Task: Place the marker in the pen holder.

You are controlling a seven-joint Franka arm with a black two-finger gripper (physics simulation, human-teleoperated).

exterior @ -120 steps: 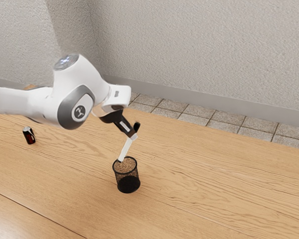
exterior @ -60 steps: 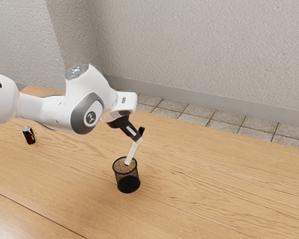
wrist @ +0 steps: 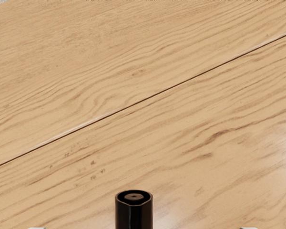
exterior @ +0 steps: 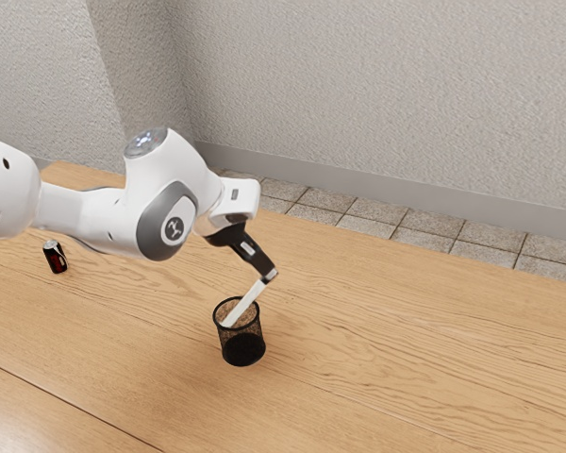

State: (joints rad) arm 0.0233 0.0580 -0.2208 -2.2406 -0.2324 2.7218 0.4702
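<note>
In the exterior view, the marker [exterior: 245,302] leans toward seven o'clock from the gripper [exterior: 270,275], its lower end inside the pen holder [exterior: 242,349], and the fingers [wrist: 36,228] stand apart beside its dark cap [wrist: 134,212], I think so that it may drop freely.

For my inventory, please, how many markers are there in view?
1: the white marker, slanting at the mouth of the pen holder. More could be hidden behind the arm.
</note>
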